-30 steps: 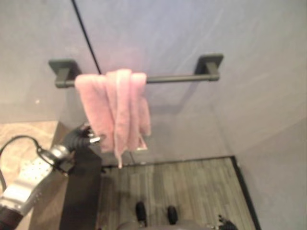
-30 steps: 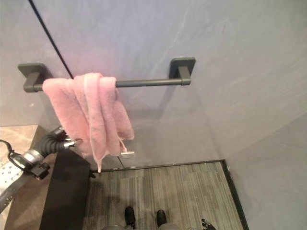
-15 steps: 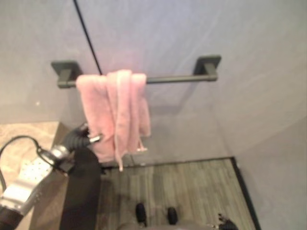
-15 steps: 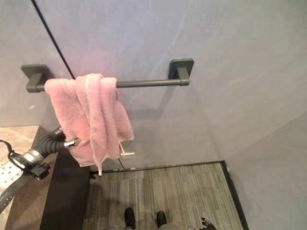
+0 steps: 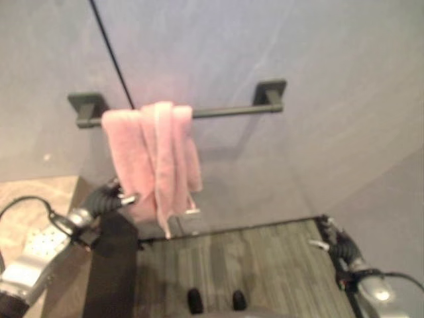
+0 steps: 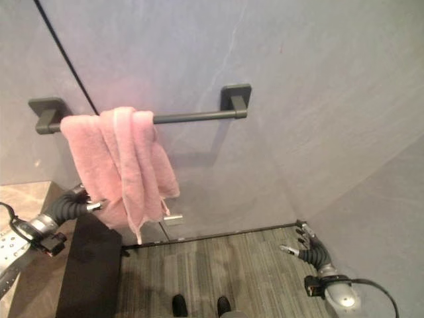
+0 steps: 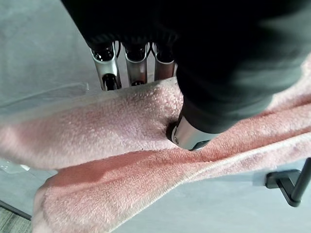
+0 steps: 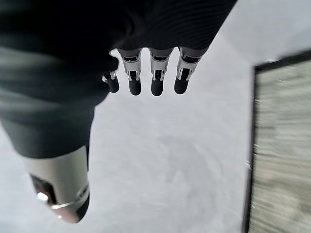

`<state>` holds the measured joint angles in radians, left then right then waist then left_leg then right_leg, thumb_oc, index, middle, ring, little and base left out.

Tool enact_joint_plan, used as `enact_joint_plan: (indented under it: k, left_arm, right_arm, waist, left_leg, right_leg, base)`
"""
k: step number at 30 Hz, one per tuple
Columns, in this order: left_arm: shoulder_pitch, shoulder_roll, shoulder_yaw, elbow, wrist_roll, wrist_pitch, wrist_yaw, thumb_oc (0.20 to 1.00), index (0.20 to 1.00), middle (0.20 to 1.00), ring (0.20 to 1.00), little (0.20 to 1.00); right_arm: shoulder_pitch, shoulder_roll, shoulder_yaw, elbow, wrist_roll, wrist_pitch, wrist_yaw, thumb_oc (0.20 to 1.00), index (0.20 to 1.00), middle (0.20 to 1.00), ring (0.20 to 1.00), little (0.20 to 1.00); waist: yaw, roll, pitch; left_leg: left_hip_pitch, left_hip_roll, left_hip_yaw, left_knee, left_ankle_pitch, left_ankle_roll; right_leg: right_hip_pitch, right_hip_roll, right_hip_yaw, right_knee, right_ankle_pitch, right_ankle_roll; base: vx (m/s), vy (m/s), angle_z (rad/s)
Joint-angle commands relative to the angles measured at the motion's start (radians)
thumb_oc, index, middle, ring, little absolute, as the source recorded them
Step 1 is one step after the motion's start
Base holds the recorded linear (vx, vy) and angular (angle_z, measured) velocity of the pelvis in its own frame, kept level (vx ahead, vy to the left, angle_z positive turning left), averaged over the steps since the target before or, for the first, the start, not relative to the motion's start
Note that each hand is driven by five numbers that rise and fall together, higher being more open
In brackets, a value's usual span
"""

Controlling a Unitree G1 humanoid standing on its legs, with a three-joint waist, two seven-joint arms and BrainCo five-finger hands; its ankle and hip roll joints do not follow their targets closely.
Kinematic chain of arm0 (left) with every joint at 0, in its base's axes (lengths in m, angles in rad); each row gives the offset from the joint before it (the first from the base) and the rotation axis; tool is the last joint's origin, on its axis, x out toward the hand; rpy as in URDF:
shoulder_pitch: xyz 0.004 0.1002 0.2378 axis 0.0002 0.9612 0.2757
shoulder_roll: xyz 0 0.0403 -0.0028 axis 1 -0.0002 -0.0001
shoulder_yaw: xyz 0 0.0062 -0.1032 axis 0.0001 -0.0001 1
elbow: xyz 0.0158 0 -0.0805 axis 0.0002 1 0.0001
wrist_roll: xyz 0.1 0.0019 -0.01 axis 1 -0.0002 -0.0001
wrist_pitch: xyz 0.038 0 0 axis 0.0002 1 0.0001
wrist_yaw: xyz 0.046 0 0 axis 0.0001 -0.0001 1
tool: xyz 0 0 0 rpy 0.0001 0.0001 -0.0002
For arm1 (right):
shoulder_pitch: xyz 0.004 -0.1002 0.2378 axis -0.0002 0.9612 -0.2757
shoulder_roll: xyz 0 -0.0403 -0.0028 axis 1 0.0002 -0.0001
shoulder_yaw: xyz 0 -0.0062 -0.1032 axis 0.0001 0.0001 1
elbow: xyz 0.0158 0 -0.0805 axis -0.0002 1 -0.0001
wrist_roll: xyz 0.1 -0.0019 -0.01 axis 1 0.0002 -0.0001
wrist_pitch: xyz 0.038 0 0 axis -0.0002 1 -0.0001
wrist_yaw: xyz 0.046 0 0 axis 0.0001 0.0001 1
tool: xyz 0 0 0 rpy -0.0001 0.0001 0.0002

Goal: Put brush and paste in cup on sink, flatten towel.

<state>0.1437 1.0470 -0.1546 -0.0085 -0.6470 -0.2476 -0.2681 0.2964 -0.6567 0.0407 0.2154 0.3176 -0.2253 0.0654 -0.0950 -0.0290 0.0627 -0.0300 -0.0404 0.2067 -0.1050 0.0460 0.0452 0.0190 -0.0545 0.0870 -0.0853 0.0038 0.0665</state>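
A pink towel (image 5: 156,156) hangs bunched in folds over the left part of a dark towel bar (image 5: 225,110) on the grey wall. My left hand (image 5: 109,197) is at the towel's lower left edge. In the left wrist view its thumb (image 7: 187,136) presses into the pink cloth (image 7: 121,145) while the fingers (image 7: 137,65) go behind it, pinching the towel. My right hand (image 6: 306,246) hangs low at the right near the wall's foot, far from the towel. Its fingers (image 8: 150,73) are straight and hold nothing.
A black cabinet side (image 5: 116,265) stands below the left hand, with a marble countertop (image 5: 26,199) to its left. A wood-patterned floor (image 5: 252,258) lies below the wall. The bar's right half is bare. A small silver fitting (image 6: 173,217) sits under the towel.
My right hand has come into view at the lower right. The camera has shifted a little. My left hand stays on the towel's lower edge.
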Motion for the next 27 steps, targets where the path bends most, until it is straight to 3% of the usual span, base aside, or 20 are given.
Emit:
enact_joint_plan:
  k: [1, 6, 7, 13, 22, 27]
  left_arm:
    - [-0.037, 0.024, 0.04, 0.005, 0.028, -0.043, 0.007, 0.395, 0.395, 0.395, 0.395, 0.395]
    - [-0.037, 0.01, 0.044, 0.004, 0.041, -0.038, 0.017, 0.329, 0.329, 0.329, 0.329, 0.329]
    - [-0.05, 0.007, 0.031, 0.013, 0.038, -0.039, 0.017, 0.2, 0.2, 0.2, 0.2, 0.2]
    - [-0.061, 0.015, 0.022, 0.016, 0.03, -0.035, 0.014, 0.2, 0.2, 0.2, 0.2, 0.2]
    - [-0.089, 0.027, -0.001, 0.02, 0.03, -0.032, 0.026, 0.2, 0.2, 0.2, 0.2, 0.2]
    - [-0.112, 0.032, -0.017, 0.018, 0.022, -0.026, 0.033, 0.2, 0.2, 0.2, 0.2, 0.2]
  right_arm:
    - [-0.04, -0.046, -0.031, -0.132, 0.016, -0.05, 0.017, 1.0, 1.0, 1.0, 1.0, 1.0]
    - [-0.072, -0.08, -0.002, -0.257, 0.012, -0.051, 0.035, 1.0, 1.0, 1.0, 1.0, 1.0]
    - [-0.11, -0.111, 0.022, -0.304, 0.014, -0.055, 0.038, 1.0, 1.0, 1.0, 1.0, 1.0]
    - [-0.227, -0.184, 0.091, -0.398, 0.072, -0.055, 0.052, 1.0, 1.0, 1.0, 1.0, 1.0]
    - [-0.371, -0.226, 0.162, -0.432, 0.103, -0.046, 0.036, 1.0, 1.0, 1.0, 1.0, 1.0]
    - [-0.504, -0.243, 0.268, -0.453, 0.115, -0.028, 0.045, 1.0, 1.0, 1.0, 1.0, 1.0]
  waist:
    - [-0.009, 0.001, -0.009]
    - [-0.001, -0.002, -0.01]
    - [0.004, -0.003, -0.01]
    - [0.021, -0.005, -0.01]
    - [0.04, -0.014, -0.011]
    - [0.06, -0.022, -0.008]
  left_leg:
    - [0.051, -0.009, -0.001, 0.018, -0.152, 0.026]
    - [0.053, -0.01, 0.0, 0.018, -0.151, 0.028]
    - [0.052, -0.01, 0.0, 0.018, -0.15, 0.029]
    - [0.049, -0.012, 0.002, 0.018, -0.148, 0.032]
    - [0.037, -0.016, -0.001, 0.018, -0.142, 0.033]
    - [0.026, -0.015, -0.004, 0.018, -0.136, 0.033]
  right_leg:
    - [-0.004, -0.039, -0.047, -0.002, -0.001, 0.065]
    - [-0.004, -0.04, -0.047, -0.002, 0.001, 0.064]
    - [-0.004, -0.04, -0.048, -0.002, 0.002, 0.063]
    - [-0.008, -0.044, -0.047, -0.002, 0.007, 0.063]
    - [-0.018, -0.049, -0.055, -0.002, 0.014, 0.063]
    - [-0.027, -0.048, -0.055, -0.002, 0.017, 0.061]
  base:
    - [0.0, 0.0, 0.0]
    - [-0.04, 0.01, -0.01]
    - [0.0, 0.0, 0.0]
    - [-0.03, 0.013, -0.01]
    - [-0.02, 0.004, -0.01]
    - [-0.01, 0.0, 0.0]
